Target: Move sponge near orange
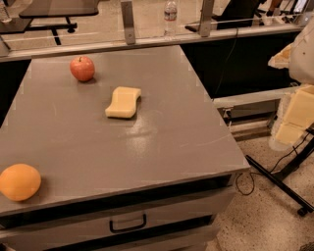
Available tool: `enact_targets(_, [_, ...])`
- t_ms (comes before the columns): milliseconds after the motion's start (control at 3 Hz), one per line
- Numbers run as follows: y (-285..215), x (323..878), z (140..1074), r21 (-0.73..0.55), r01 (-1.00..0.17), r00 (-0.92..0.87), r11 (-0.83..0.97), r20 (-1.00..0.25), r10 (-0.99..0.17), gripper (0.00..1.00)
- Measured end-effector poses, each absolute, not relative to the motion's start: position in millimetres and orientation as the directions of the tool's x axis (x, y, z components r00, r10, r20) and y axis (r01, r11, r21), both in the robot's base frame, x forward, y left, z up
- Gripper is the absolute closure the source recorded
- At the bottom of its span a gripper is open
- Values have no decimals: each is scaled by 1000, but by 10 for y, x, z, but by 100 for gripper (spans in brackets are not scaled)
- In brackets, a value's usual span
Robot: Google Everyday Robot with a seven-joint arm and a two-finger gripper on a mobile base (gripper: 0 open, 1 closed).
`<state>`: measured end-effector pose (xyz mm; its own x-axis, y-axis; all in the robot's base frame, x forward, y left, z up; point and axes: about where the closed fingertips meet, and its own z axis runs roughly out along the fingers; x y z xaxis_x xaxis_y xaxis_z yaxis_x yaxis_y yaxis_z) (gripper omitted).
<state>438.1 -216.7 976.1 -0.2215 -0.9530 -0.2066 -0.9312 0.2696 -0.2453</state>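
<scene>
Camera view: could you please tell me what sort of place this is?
Probably an office or lab test area: a grey drawer-fronted table, dark desks beyond a metal-posted railing, a clear plastic water bottle. The robot's pale-yellow pincer hangs right of the table.

A round red apple sits near the far left corner of the flat grey tabletop. Below the front edge, a grey drawer carries a black handle. A clear plastic water bottle stands beyond the table.

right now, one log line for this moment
sponge centre of table | orange front-left corner, apart from sponge | gripper beyond right edge
</scene>
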Motion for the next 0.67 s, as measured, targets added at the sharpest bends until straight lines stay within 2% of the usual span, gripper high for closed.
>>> enact_targets(667, [-2050, 4438, 9781, -257, -930, -199, 262, -248, -948, 0])
